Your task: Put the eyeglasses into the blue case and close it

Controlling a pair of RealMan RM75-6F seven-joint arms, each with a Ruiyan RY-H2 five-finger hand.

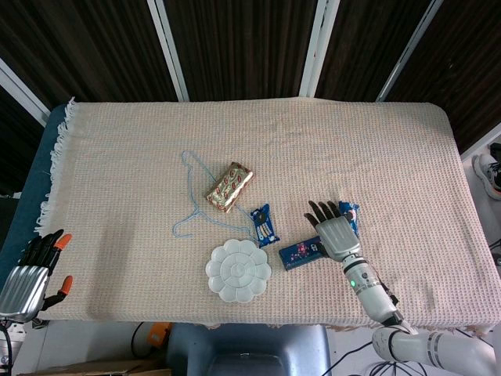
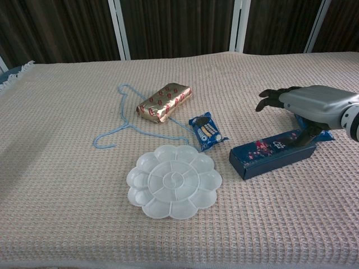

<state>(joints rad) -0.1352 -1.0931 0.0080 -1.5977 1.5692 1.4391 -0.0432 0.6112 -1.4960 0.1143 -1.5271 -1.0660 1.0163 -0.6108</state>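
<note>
Tablecloth [image 1: 258,141] (beige, waffle-weave), dark panels [image 1: 235,47] behind

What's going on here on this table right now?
The robot's right hand is over the far end of the blue case, which lies shut on the woven cloth; its fingers are spread and it isn't clearly gripping anything. No eyeglasses are visible. The left hand hangs idle off the table's near left corner. A white palette, a blue hanger, a foil-wrapped bar and snack packets lie untouched nearby.
</note>
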